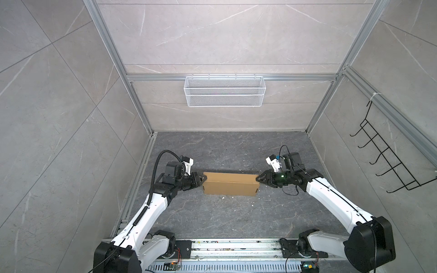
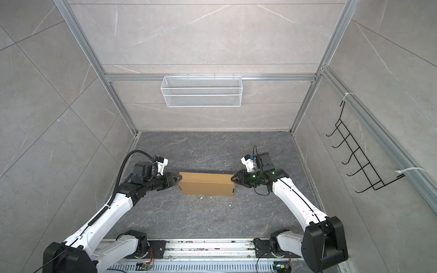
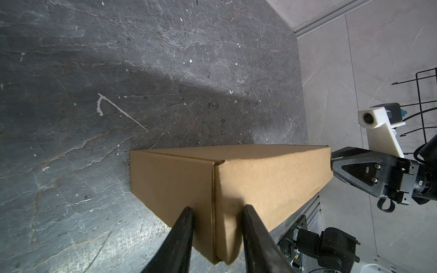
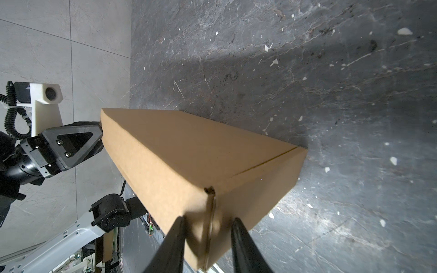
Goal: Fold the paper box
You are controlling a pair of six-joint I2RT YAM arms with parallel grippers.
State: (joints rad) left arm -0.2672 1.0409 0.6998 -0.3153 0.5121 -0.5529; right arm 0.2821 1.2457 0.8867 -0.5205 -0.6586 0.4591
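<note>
So the paper box [image 1: 229,186] is closed up and sits on the dark table [image 1: 236,212], about mid-table between the two arms. In both top views its long axis runs straight left to right, with one short end facing each arm. You see a narrow top strip and a taller front face, split by a crease along the whole length.

The left gripper [image 1: 203,179] is at the left end and the right gripper [image 1: 258,182] at the right end, both touching the cardboard.

The top views are too small to show the fingers properly. The wrist views fix that:
- Left wrist: the left gripper [image 3: 217,208] has its fingers [image 3: 184,227] spread apart. The tips sit against the end of the box [image 3: 260,179], one on each side of a corner crease.
- Right wrist: same deal, the right gripper [image 4: 209,219] fingers [image 4: 238,236] are parted with the tips on the box [image 4: 177,146]. There's also a little ragged notch at the corner.

Only the top views show the white wire basket [image 1: 224,92] on the back wall; the black hook rack [image 1: 390,160] also shows in the left wrist view.
</note>
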